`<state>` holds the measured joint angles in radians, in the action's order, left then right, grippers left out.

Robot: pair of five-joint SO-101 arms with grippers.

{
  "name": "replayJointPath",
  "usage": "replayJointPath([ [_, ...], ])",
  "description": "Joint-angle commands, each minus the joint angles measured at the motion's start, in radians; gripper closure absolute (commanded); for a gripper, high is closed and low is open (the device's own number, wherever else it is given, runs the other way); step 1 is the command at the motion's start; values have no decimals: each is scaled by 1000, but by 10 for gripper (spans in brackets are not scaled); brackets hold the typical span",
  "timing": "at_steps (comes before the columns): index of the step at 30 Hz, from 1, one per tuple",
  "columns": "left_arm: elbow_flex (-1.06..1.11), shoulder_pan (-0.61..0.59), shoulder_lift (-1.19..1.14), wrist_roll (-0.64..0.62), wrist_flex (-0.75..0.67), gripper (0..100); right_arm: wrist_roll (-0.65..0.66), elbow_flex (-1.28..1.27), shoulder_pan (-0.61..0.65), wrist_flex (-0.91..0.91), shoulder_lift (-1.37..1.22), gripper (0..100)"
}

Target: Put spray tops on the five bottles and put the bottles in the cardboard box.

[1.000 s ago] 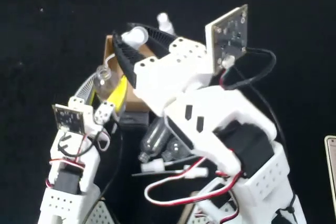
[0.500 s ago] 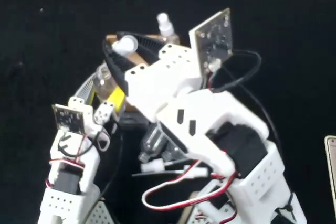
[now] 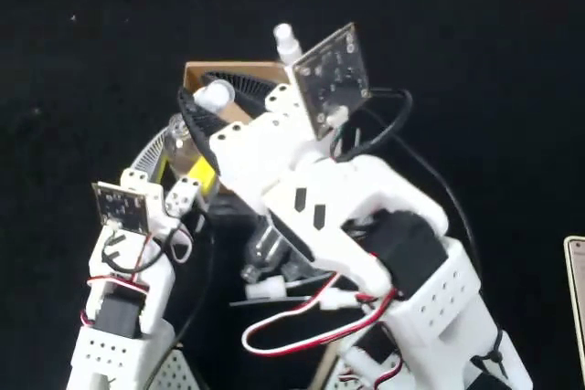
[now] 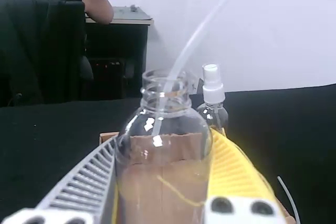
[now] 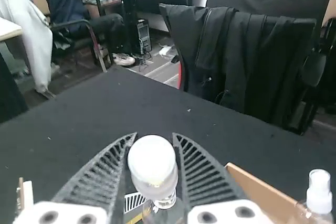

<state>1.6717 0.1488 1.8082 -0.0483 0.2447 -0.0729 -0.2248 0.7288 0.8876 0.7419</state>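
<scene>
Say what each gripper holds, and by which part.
Left gripper: bottle, by its body. Right gripper: spray top, by its head.

White arms [image 3: 366, 216], red cables [image 3: 274, 352], black ribbed right hand [image 5: 153, 139]

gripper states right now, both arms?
Left gripper: shut on the clear open-necked bottle.
Right gripper: shut on the white spray top, whose thin tube runs into that bottle's neck.

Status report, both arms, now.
Left gripper shut on open bottle. Right gripper shut on spray top above it, tube in the neck. Cardboard box just behind.
</scene>
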Motion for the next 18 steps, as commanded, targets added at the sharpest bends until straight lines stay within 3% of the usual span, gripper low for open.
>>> replayJointPath([
  [1, 8, 10, 15, 0, -28, 931, 31, 84, 17, 14, -91, 985],
  [7, 8, 10, 15, 0, -28, 931, 72, 266, 51, 199, -185, 854],
  [18, 16, 10, 15, 0, -28, 930, 91, 341, 75, 247, -205, 851],
])
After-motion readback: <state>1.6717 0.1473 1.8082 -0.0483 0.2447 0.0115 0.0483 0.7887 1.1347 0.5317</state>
